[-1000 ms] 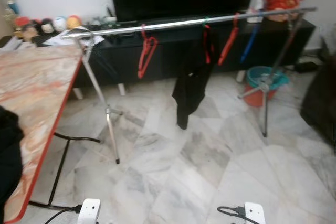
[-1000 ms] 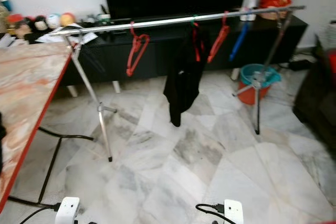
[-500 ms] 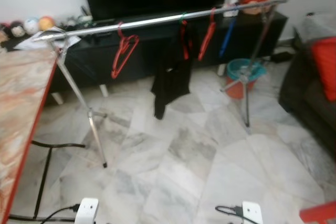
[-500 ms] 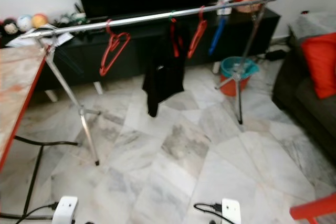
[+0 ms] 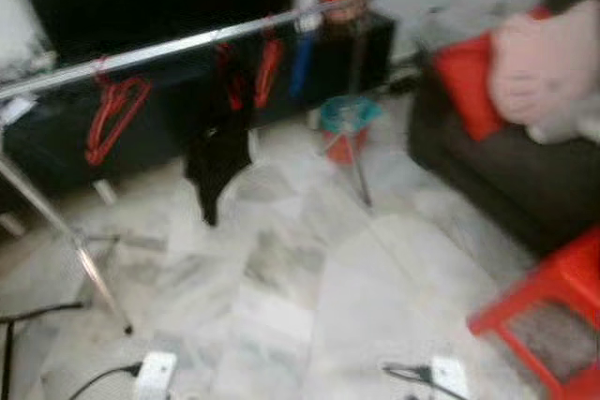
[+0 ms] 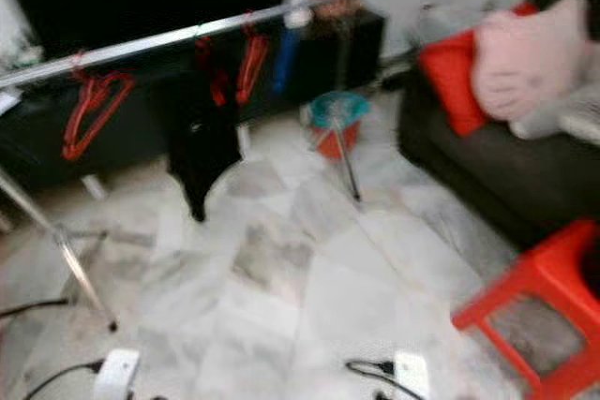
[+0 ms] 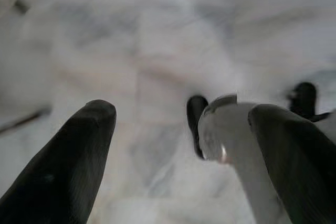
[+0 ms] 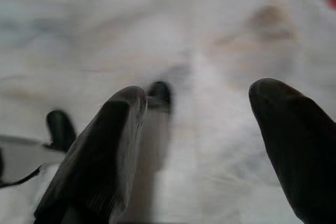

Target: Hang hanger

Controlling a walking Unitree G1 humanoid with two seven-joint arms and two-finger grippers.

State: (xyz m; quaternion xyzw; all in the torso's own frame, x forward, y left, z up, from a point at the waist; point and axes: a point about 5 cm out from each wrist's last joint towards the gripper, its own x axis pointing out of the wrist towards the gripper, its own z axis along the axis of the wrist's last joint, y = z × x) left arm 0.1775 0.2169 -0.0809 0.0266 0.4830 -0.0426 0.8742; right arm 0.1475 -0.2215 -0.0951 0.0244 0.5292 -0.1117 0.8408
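Both arms hang low over the pale marbled tile floor (image 5: pixel 309 297). Left gripper (image 7: pixel 184 145) has its fingers spread, nothing between them; right gripper (image 8: pixel 194 145) likewise parted and empty.

Nearest in view: two white box-shaped parts of my own arms, with black cables (image 5: pixel 155 374). On the right, a red plastic stool (image 5: pixel 553 311); beyond it a dark sofa (image 5: pixel 487 170) with a red cushion (image 5: pixel 464 81) and a pink cushion (image 5: pixel 534 67).

Task items are far: the long silver rail of the drying rack (image 5: pixel 187 44) spans the room, carrying a cluster of red plastic hangers (image 5: pixel 112 114) near its left end, a black garment (image 5: pixel 217 147) mid-rail, more red hangers (image 5: pixel 267 67) and a blue hanger (image 5: pixel 300 63) toward its right end. A teal-and-orange bucket (image 5: pixel 345 124) sits by the rack's right leg.

Risks, my read: head views are motion-blurred, so position estimates are poor. With no hanger in either gripper, there's nothing to hang yet. The stool and rack legs could snag an arm or cable.
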